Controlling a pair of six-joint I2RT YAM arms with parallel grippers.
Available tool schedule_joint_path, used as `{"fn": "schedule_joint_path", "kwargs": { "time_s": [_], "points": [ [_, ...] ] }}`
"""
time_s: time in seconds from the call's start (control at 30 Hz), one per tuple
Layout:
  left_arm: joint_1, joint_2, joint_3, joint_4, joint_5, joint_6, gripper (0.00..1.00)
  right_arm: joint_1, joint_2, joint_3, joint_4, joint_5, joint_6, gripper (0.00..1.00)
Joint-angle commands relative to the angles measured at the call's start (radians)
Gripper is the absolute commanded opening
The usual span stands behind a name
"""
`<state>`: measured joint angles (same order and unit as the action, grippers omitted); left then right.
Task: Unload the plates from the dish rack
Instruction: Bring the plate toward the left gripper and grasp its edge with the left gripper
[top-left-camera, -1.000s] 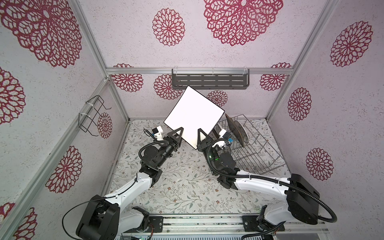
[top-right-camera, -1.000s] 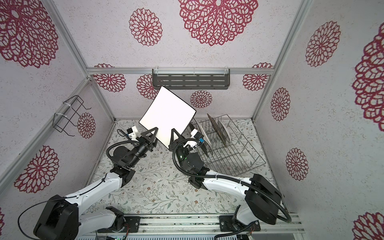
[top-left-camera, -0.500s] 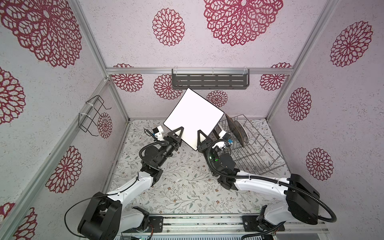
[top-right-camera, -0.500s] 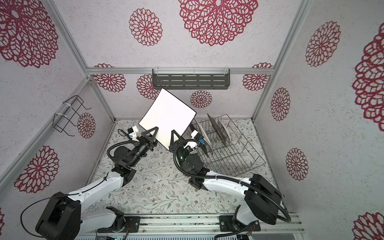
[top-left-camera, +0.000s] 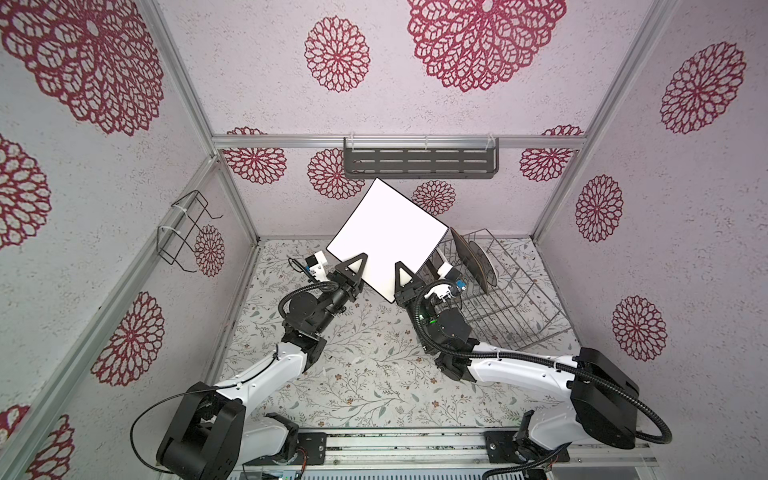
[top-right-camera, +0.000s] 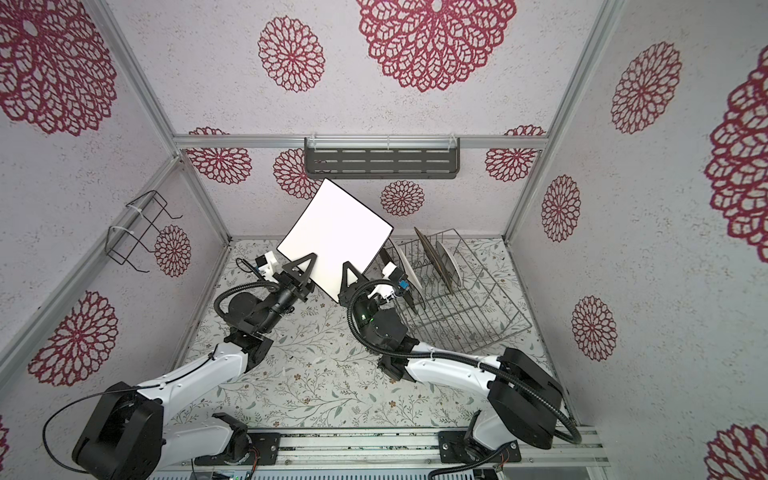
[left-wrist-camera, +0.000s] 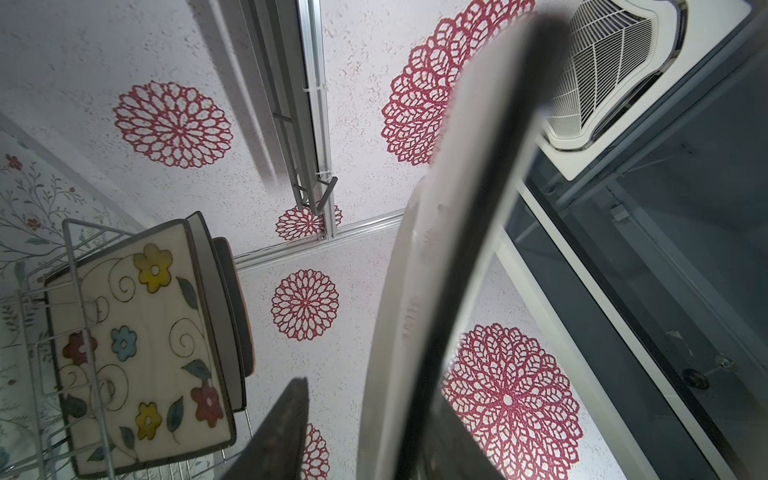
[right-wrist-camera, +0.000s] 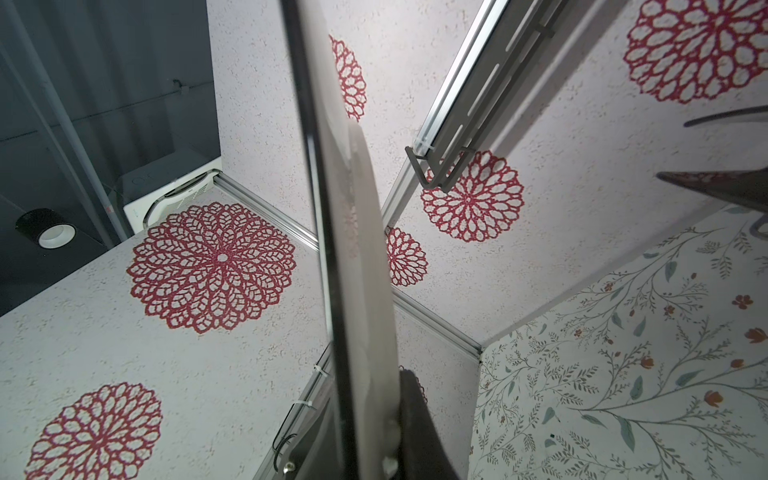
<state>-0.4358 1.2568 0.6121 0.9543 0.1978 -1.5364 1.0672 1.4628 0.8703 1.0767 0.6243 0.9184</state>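
The silver wire dish rack (top-left-camera: 536, 332) sits at the right rear of the floral tabletop (top-left-camera: 353, 374), holding a cream flowered square plate (left-wrist-camera: 141, 332) and darker plates (top-left-camera: 471, 262) on edge. Just left of it a white square plate (top-left-camera: 386, 237) hangs tilted in the air, the right gripper (top-left-camera: 401, 270) clamped near its lowest corner. The left gripper (top-left-camera: 359, 264) straddles the lower edge beside it, fingers (left-wrist-camera: 286, 424) apart, one clear of the plate.
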Motion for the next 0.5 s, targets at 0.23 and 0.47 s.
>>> {"fn": "schedule_joint_path", "kwargs": {
  "time_s": [0.23,0.47],
  "points": [
    [-0.001,0.01,-0.002,0.051,-0.001,-0.008,0.44,0.017,-0.027,0.033,0.226,-0.03,0.026,0.0],
    [-0.001,0.01,-0.012,0.069,-0.004,-0.014,0.27,0.017,-0.025,0.035,0.224,-0.027,0.025,0.0]
  ]
}}
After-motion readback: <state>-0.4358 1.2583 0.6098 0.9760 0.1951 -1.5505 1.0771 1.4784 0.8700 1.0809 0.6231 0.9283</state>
